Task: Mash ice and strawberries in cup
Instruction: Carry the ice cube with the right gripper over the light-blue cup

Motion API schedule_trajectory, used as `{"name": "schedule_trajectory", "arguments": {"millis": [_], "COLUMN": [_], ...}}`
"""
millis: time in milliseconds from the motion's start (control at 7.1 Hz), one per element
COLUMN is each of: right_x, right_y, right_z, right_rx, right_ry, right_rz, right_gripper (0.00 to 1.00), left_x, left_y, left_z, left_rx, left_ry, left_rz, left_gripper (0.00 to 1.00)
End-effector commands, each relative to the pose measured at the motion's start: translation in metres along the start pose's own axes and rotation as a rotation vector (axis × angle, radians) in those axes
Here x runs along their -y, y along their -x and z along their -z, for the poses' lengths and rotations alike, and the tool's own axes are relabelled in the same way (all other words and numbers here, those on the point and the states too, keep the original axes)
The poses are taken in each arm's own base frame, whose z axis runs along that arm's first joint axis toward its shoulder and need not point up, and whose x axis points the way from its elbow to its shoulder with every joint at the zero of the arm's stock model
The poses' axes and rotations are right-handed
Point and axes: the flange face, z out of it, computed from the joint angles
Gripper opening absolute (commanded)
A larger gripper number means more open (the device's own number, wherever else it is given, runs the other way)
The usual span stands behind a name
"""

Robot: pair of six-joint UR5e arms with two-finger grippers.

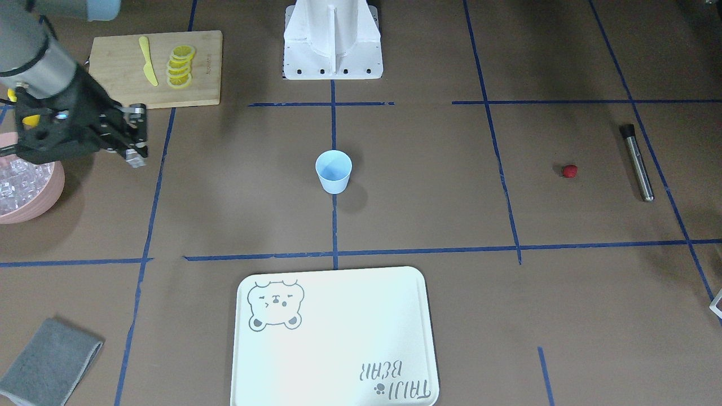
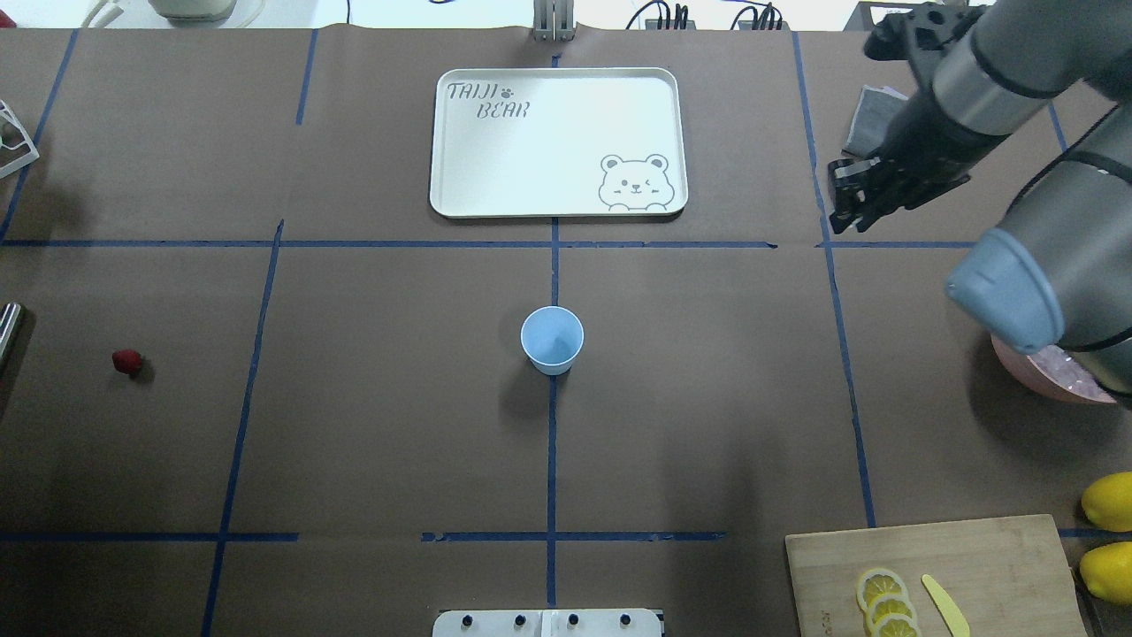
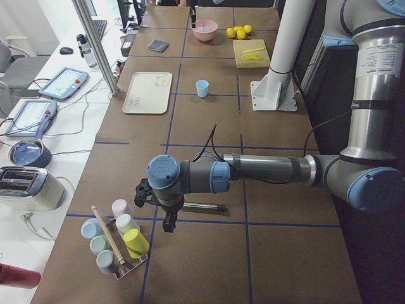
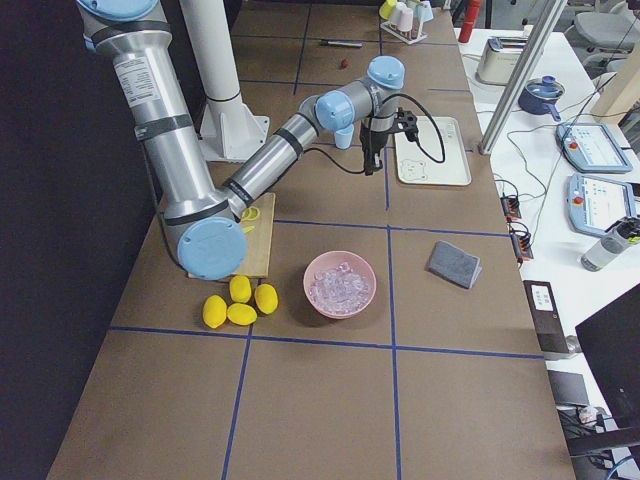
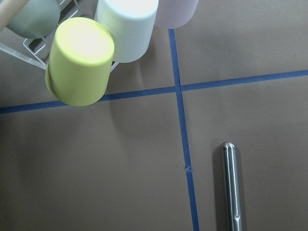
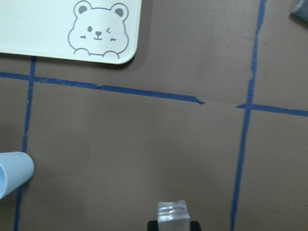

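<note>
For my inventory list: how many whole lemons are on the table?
4, in one cluster beside the cutting board: one lemon nearest the board, one nearest the pink bowl, one outermost, one between them. None seems hidden.

Upright light-blue cup [image 1: 333, 171] mid-table, red strawberry [image 1: 570, 171] well apart, ice cubes [image 4: 340, 288] in pink bowl [image 4: 307, 283], one between fingers [image 1: 137, 150]

My overhead camera looks forward and down from behind me, and the front-facing one looks steeply back at me; both centre the light-blue cup [image 2: 552, 339], with the bear tray [image 2: 557, 141] beyond it in the first and in front of it in the second. My two end cameras look along the table, the cup far off in each. My wrist cameras hang close and look straight down, the right one clipping the cup at its left edge.
</note>
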Motion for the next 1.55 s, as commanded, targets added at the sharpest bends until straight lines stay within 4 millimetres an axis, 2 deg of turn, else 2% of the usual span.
{"name": "schedule_trajectory", "arguments": {"millis": [0,141,282,423,564,705,1409], "right_x": [-0.019,-0.014,-0.01,-0.011,-0.014,-0.019,-0.021], "right_y": [0.131,0.192,0.229,0.245,0.265,0.272,0.27], "right_z": [-0.044,-0.07,-0.094,-0.12,-0.131,-0.137,-0.147], "right_rx": [-0.032,-0.057,-0.054,-0.027,-0.042,-0.048,-0.062], "right_ry": [-0.034,-0.029,-0.049,-0.059,-0.071,-0.065,-0.051], "right_rz": [-0.073,-0.103,-0.117,-0.139,-0.14,-0.136,-0.138], "right_gripper": [0.0,0.0,0.0,0.0,0.0,0.0,0.02], "left_x": [0.0,0.0,0.0,0.0,0.0,-0.001,0.0], "left_y": [0.0,0.0,0.0,0.001,0.001,0.001,0.001], "left_z": [0.0,0.0,0.0,0.0,0.0,-0.001,0.0], "left_rx": [0.0,0.0,0.0,0.001,0.001,-0.001,0.001], "left_ry": [0.0,0.0,0.0,0.001,0.001,0.002,0.001], "left_rz": [0.0,0.0,0.0,0.001,0.001,0.002,0.003], "left_gripper": [1.0,1.0,1.0,1.0,1.0,1.0,1.0]}}
